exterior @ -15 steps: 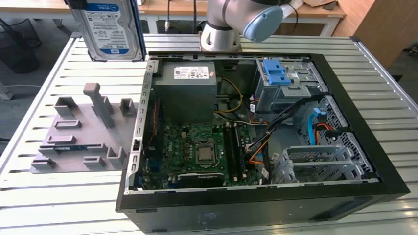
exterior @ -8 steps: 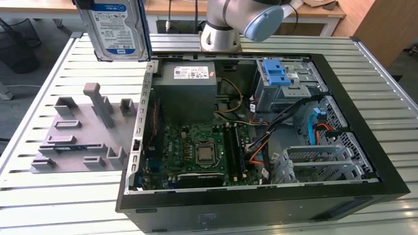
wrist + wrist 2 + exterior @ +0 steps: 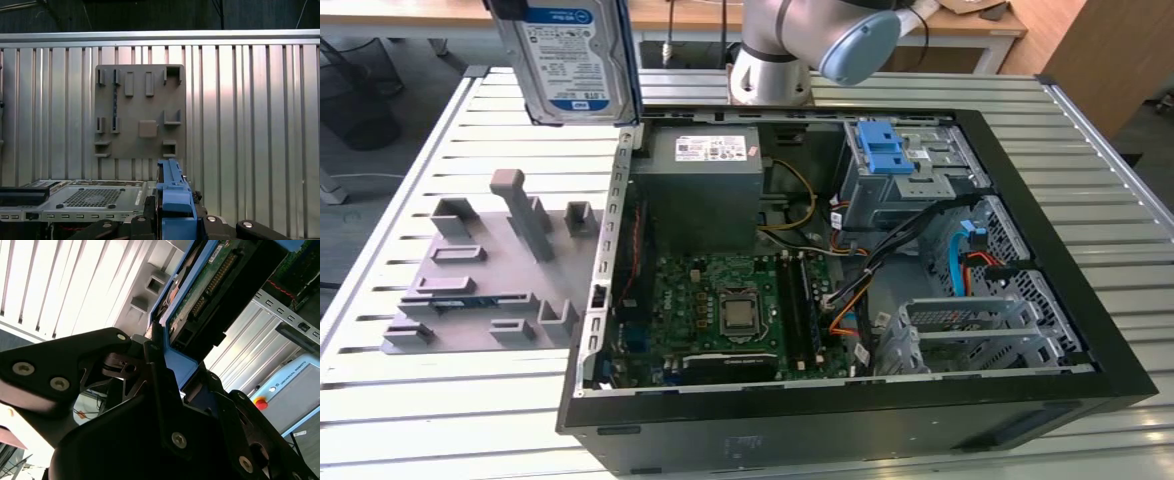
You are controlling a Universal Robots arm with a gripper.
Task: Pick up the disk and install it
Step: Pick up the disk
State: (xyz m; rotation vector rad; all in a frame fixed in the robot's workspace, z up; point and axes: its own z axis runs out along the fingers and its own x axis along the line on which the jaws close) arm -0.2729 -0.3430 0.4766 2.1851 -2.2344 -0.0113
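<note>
Picked up, not yet installed.
Above the grey slotted fixture plate (image 3: 480,270), the disk (image 3: 568,60), a flat silver hard drive in a blue carrier frame, is hanging upright with the black gripper (image 3: 165,365) clamping its frame, just outside the open black computer case (image 3: 854,420).

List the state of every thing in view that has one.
Silver hard disk in blue plastic frame, held clear of the slatted metal table, upright, gripped by its frame.
Black pincer, shut on the disk.
Black computer tower case, lying on its side, side panel off, inside exposed.
Grey slotted holder plate, flat on the table.
</note>
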